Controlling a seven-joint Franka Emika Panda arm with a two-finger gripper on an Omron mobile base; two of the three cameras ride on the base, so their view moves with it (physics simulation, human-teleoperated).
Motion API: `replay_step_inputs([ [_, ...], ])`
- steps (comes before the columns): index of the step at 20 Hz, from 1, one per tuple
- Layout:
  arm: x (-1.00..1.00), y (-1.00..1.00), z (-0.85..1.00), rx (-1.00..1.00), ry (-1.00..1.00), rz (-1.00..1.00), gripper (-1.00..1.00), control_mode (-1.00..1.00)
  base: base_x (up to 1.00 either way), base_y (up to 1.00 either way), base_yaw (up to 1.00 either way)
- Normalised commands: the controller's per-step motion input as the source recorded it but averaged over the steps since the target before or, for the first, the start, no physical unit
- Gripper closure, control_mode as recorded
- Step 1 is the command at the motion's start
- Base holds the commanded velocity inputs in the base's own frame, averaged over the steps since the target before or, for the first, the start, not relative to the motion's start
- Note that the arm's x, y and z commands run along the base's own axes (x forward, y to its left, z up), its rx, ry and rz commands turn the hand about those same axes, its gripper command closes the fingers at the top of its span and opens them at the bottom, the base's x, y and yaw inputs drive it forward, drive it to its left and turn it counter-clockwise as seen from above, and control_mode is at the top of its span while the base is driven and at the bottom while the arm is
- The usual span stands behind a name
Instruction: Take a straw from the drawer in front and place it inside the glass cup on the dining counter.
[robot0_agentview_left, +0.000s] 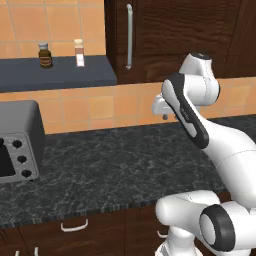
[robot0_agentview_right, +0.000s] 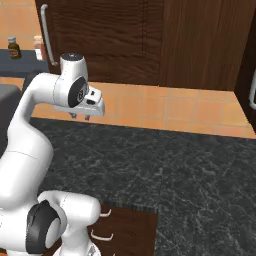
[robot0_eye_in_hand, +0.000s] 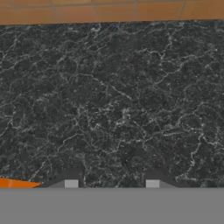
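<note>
Drawer (robot0_agentview_left: 75, 235) fronts shut, handles lying level; tool (robot0_eye_in_hand: 112, 183) empty above.

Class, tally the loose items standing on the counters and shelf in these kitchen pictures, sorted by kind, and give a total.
Toaster oven: 1
Brown jar: 1
Pale shaker bottle: 1
Total: 3

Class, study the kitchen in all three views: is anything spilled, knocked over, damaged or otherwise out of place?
Nothing stands out. The two small bottles stand upright on the grey shelf, the toaster oven sits square on the black counter, and the drawers below look closed. The tool hangs over the counter with nothing between its tips.
</note>
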Motion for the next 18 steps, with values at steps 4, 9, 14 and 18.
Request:
replay_step_inputs([
  [4, 0.0, 0.0, 0.0, 0.0, 0.0, 0.0, -1.0, 1.0, -0.32, 0.04, 0.0],
  [9, 0.0, 0.0, 0.0, 0.0, 0.0, 0.0, -1.0, 1.0, -0.5, 0.54, -0.12],
  [14, 0.0, 0.0, 0.0, 0.0, 0.0, 0.0, -1.0, 1.0, 0.0, 0.8, -0.59],
  [18, 0.0, 0.0, 0.0, 0.0, 0.0, 0.0, -1.0, 1.0, -0.01, 0.62, -0.69],
])
